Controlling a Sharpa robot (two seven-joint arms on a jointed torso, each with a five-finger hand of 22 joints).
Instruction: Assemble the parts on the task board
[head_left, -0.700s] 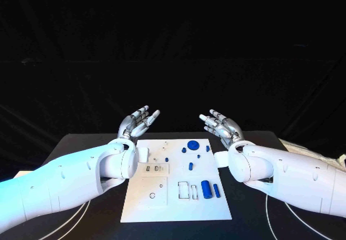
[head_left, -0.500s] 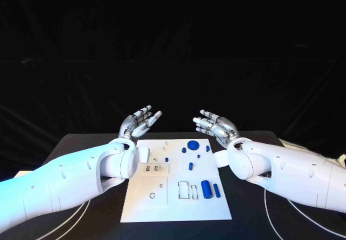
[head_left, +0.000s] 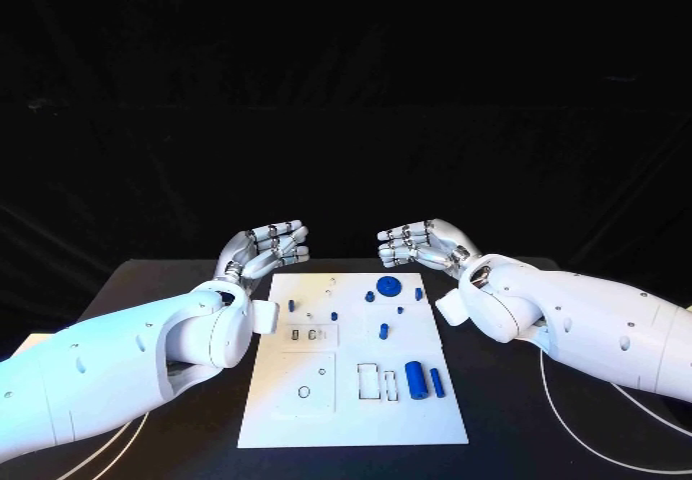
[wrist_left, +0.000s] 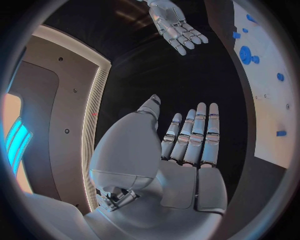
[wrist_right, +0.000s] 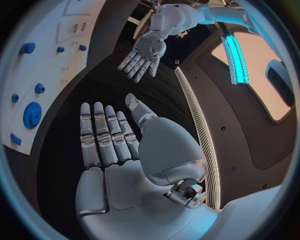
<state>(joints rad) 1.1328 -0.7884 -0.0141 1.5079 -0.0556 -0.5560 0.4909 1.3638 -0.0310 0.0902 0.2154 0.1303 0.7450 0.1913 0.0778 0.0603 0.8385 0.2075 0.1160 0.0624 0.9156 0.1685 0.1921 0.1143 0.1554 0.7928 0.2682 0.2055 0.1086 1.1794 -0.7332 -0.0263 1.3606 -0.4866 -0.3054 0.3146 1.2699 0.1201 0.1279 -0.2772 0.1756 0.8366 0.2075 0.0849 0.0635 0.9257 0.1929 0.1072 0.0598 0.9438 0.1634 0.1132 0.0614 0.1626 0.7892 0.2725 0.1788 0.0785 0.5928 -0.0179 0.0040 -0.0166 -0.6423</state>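
black table (head_left: 173, 290), white cables (head_left: 577, 420), dark backdrop (head_left: 346, 120)

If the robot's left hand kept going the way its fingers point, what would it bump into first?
Probably the right hand. The left hand points across the board's far end toward it, with a free gap between them; depth is uncertain.

- The task board (head_left: 353, 400) is white.
- The parts on it are blue: a big round part (head_left: 388, 287) and two long parts (head_left: 414, 379).
- The table (head_left: 173, 290) is black.
- The left hand (head_left: 264, 248) is shiny silver with dark bands on its fingers.
- The right hand (head_left: 421, 243) is silver too.
- Both arms are white.
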